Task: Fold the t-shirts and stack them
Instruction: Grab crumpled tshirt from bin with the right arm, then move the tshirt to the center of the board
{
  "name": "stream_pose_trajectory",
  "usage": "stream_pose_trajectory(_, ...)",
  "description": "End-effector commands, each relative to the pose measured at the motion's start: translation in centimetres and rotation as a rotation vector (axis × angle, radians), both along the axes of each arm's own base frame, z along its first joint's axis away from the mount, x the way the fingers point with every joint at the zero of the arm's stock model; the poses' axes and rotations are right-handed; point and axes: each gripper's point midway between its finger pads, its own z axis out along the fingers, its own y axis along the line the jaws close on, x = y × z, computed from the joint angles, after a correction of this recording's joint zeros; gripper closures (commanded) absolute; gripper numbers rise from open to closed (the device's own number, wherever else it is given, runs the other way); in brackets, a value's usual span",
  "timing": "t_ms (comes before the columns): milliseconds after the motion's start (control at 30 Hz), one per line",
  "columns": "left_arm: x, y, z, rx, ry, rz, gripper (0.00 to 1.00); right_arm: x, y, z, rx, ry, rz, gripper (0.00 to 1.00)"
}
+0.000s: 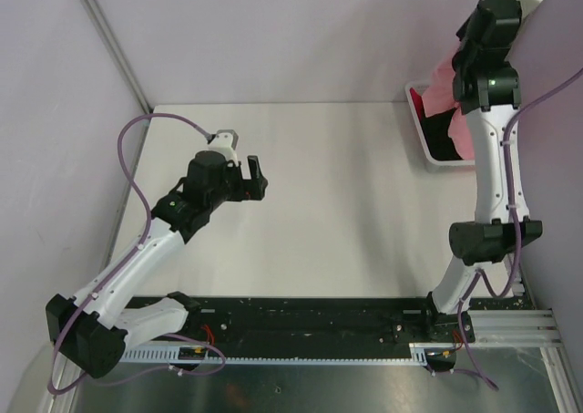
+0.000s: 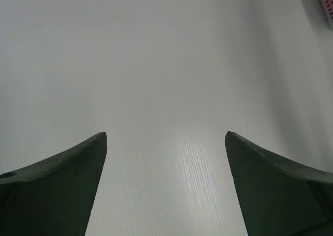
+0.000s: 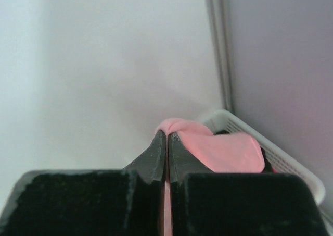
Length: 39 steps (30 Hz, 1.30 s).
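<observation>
a bare white table (image 1: pixel 346 203) runs out ahead of me, closed in by pale lilac walls (image 1: pixel 273 30) with a metal post (image 1: pixel 109 39) in the far left corner. at the far right corner sits a white lattice basket (image 1: pixel 426 150), hard against the wall.

my right claw (image 3: pixel 167 134) is up above that basket, its fingers pressed together on a fold of the salmon-pink shirt (image 3: pixel 223 150), which hangs bunched beneath it. i judge this to be the fetching step: the first shirt is pinched, but none is on the table and nothing is folded. the black shirt (image 1: pixel 446 132) and a strip of the red shirt (image 1: pixel 422 100) lie in the basket.

my left claw (image 2: pixel 166 136) hangs well above the left middle of the table, fingers wide apart with nothing between them.

next, i think, the pink cloth must clear the basket rim and come inward to the open middle, where the left claw could take a second corner and spread it flat. what could hinder me is the wall close by my right arm, the rim catching the trailing cloth, and the other shirts dragging up with it. how much cloth is hanging below i cannot tell.
</observation>
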Motion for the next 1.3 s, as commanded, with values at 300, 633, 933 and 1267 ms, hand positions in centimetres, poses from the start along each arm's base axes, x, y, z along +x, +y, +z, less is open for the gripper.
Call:
stream_pose_trajectory(300,0.9,0.3,1.5,-0.014,-0.039,0.023,0.01,-10.1,16.2,11.4,-0.133,-0.291,0.239,1.0)
stream_pose_trajectory(633,1.1,0.3,1.0,-0.004,-0.027,0.029,0.01,-5.5,25.1,-3.1,-0.155,0.053,0.431,0.33)
stream_pose_trajectory(933,0.4,-1.0,0.3,-0.063,0.02,-0.015,0.01,-5.7,25.2,-20.2,0.107,0.453,0.607,0.09)
stream_pose_trajectory(1267,-2.1,-2.1,-5.1,-0.125,0.196,-0.005,0.01,-13.4,29.8,-30.7,0.132,0.689,0.727,0.16)
